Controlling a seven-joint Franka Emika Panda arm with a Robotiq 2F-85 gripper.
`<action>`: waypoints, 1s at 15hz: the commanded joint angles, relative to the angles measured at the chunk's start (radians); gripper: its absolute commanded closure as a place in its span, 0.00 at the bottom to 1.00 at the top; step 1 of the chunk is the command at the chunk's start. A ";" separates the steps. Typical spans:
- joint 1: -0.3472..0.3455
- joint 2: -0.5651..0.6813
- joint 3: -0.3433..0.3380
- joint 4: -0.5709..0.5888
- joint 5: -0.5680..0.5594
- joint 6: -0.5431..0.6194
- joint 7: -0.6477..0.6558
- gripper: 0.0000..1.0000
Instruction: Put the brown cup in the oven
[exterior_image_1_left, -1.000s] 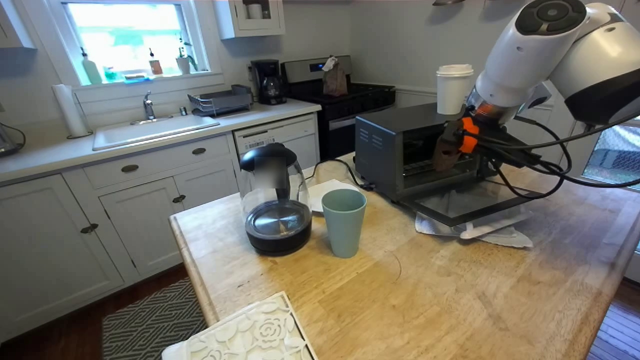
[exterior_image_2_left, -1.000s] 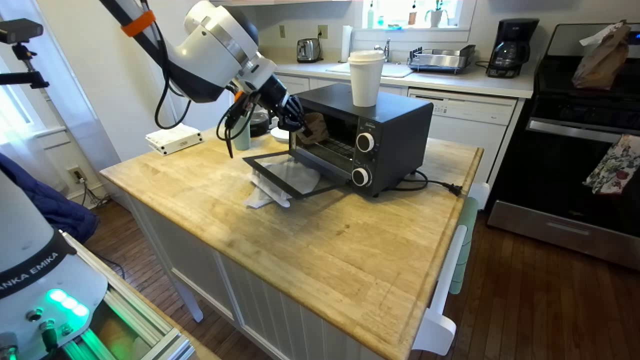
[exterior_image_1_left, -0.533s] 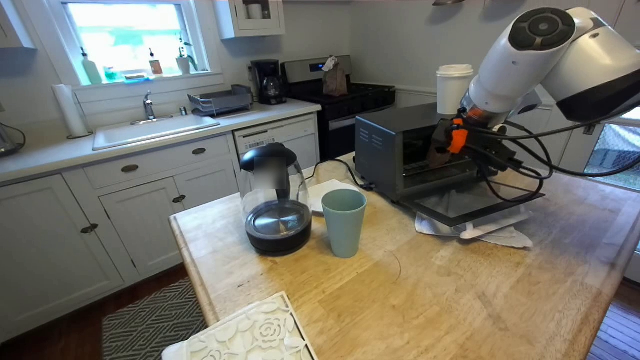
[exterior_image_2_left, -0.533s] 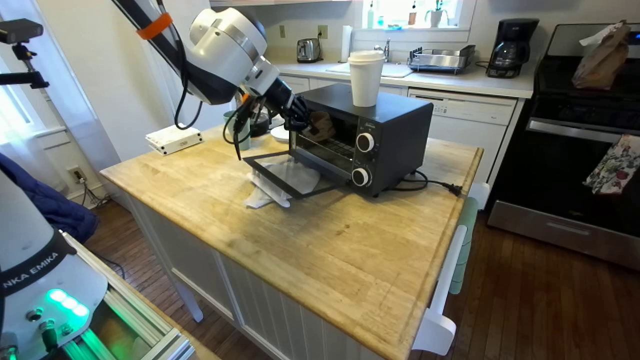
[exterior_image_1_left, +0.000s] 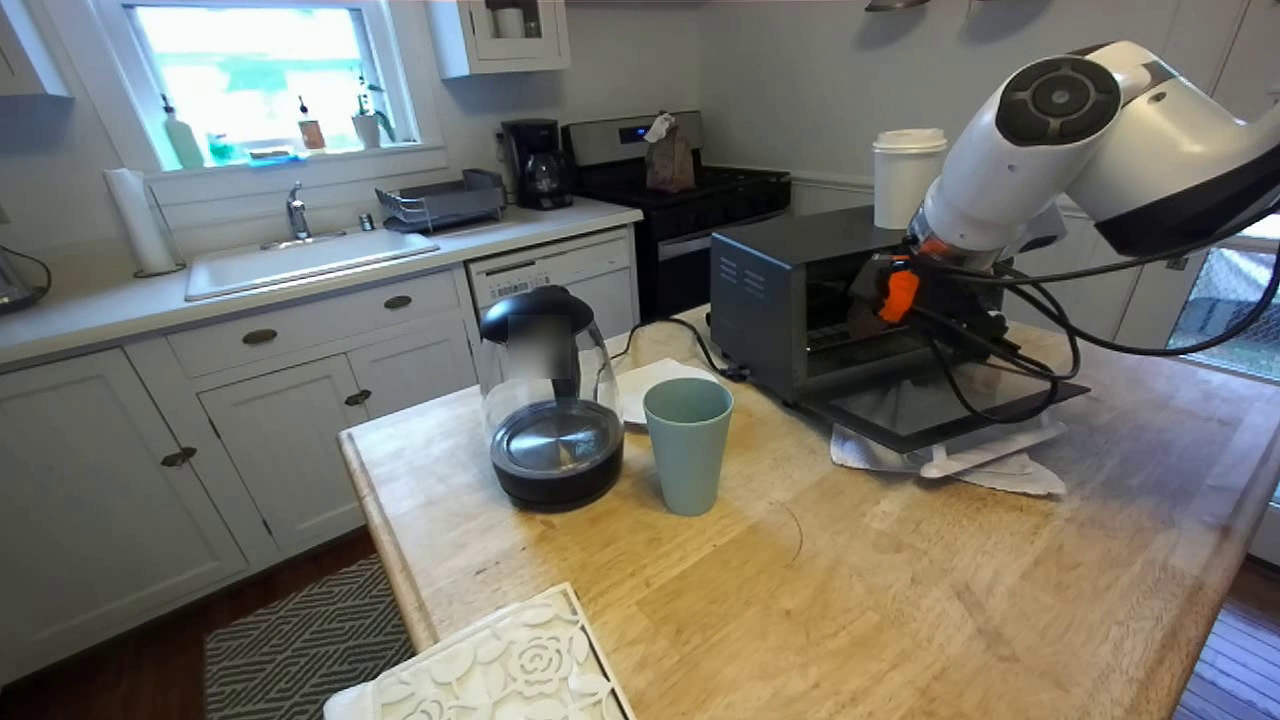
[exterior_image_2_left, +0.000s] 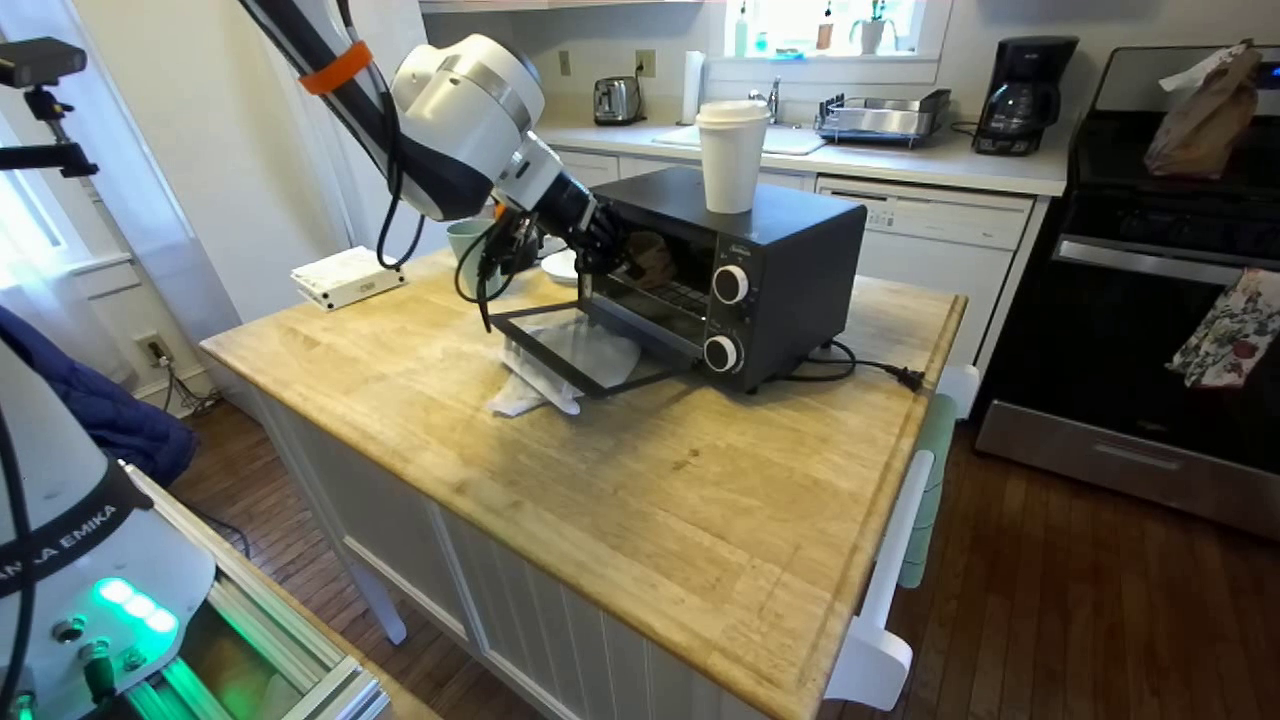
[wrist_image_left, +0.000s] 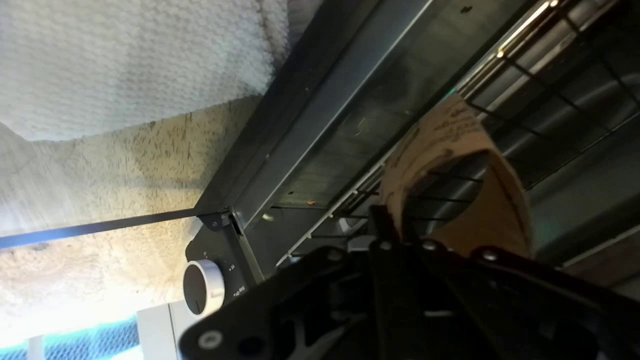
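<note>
The brown cup, which looks like an open cardboard sleeve, shows in the wrist view (wrist_image_left: 452, 125) just above the wire rack. In an exterior view the brown cup (exterior_image_2_left: 655, 262) is inside the mouth of the oven (exterior_image_2_left: 812, 300). My gripper (wrist_image_left: 395, 222) is shut on the wall of the cup, one finger on each side. My gripper (exterior_image_2_left: 618, 262) reaches into the oven's open front. The oven (exterior_image_1_left: 760, 310) has its glass door (exterior_image_1_left: 905, 438) dropped down. In that exterior view the cup shows just beyond the gripper's fingers.
A white lidded cup (exterior_image_1_left: 905, 180) stands on top of the oven close to the arm. A paper towel (exterior_image_2_left: 525, 395) lies under the door. A glass kettle (exterior_image_1_left: 555, 450), a green cup (exterior_image_1_left: 690, 450) and a white box (exterior_image_2_left: 350, 278) stand on the table (exterior_image_2_left: 600, 470).
My gripper has moved lower and deeper into the oven, carrying the brown cup with it. The oven, its door and the other objects have stayed put.
</note>
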 joint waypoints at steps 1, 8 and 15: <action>0.010 0.035 0.005 0.043 -0.072 -0.031 0.109 1.00; -0.002 0.029 0.030 0.073 -0.024 -0.046 0.073 1.00; -0.016 0.010 0.047 0.082 0.088 -0.125 0.062 1.00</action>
